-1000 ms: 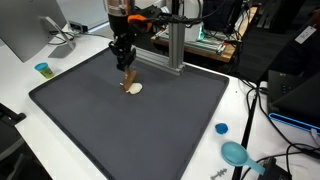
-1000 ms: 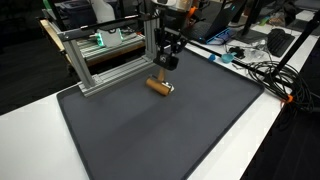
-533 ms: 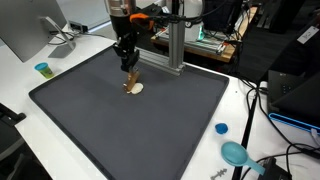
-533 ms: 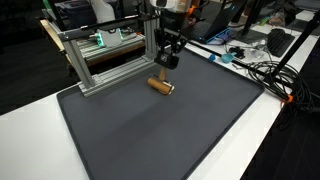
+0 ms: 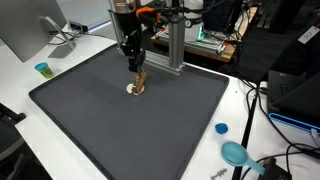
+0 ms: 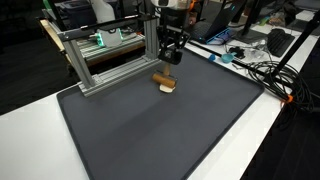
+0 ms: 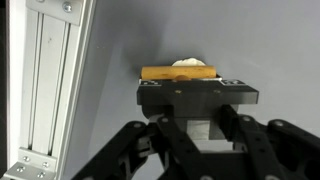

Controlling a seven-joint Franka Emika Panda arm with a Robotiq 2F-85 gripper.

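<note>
Now tool (image 5: pixel 137 69) gripping brown wooden roller (image 5: pixel 139 84) on dark mat (image 5: pixel 120 130)

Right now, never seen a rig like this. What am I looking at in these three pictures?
It is a single robot arm, steered by a person. Two pictures come from cameras standing outside it, at different spots. The third comes from a camera on its wrist, looking out past the jaws. A dark mat covers the table, and an aluminium frame stands along one edge. On the mat is a short brown roller with a pale piece under it. The jaws grip the roller. Off the mat, in an exterior view, are a blue cap and a small teal scoop.
</note>
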